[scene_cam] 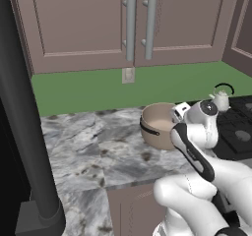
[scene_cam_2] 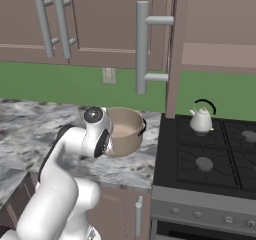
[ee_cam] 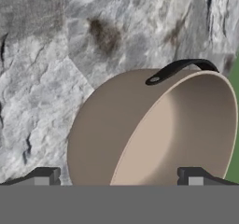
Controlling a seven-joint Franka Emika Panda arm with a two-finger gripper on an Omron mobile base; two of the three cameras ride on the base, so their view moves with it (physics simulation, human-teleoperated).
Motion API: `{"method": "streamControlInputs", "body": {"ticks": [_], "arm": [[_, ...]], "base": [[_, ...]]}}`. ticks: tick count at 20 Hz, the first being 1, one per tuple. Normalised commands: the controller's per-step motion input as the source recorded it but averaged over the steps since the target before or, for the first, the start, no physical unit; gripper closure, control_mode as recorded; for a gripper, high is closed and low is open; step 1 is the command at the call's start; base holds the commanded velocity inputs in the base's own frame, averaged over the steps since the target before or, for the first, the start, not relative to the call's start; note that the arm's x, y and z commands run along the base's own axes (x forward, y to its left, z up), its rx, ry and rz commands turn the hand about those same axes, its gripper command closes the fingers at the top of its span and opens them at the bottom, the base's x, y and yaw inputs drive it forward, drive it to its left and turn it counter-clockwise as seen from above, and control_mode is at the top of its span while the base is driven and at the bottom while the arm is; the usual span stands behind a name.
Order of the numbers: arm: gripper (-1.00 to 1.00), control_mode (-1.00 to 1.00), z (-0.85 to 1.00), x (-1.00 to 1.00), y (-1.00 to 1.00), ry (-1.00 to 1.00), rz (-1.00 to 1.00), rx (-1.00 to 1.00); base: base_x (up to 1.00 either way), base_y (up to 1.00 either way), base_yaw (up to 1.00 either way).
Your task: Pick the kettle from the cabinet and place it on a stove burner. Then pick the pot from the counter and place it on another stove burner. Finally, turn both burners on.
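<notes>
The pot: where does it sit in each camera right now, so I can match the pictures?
Left base view: the pot is right of centre on the counter, partly behind the arm.
Right base view: the pot is centre-left, beside the cooktop's left edge.
Hand view: the pot is at lower right, between the open tool fingertips.
Shared landmark: the marbled counter under the pot.
</notes>
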Motion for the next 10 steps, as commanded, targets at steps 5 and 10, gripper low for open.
{"method": "streamControlInputs", "body": {"ticks": [5, 10], "arm": [[-1.00, -1.00, -0.12, 0.16, 0.00, 0.01, -0.02, 0.00], [-1.00, -1.00, -0.15, 0.17, 0.00, 0.02, -0.01, 0.00]], "base": [[0.00, 0.00, 0.00], [0.00, 0.00, 0.00]]}}
